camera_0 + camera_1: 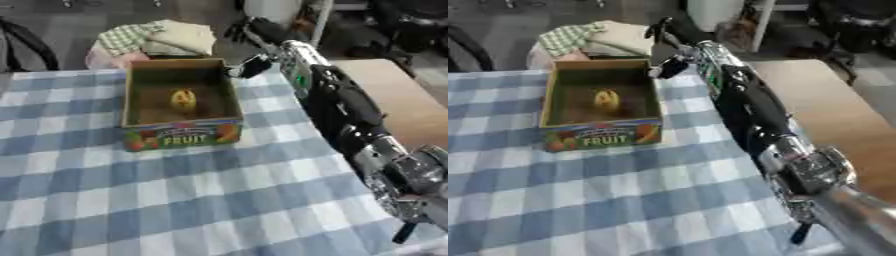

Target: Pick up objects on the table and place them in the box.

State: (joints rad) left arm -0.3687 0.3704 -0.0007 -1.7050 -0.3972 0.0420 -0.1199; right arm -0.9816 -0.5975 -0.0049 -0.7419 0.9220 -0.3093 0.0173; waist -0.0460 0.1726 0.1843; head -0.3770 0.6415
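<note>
Beyond the box's far right corner, the right hand point(665, 37) hangs at the end of its outstretched arm; whether its fingers are curled cannot be told. Just to its left and nearer sits the open cardboard box point(181, 131), a yellow object point(183, 99) lying inside, on the blue checked tablecloth point(175, 200).

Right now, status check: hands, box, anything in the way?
Right hand extended past the box's far right corner, holding nothing visible; fingers unclear. Left hand not in view. Yellow object lies inside the box. Checked cloth shows nothing else in the way.
</note>
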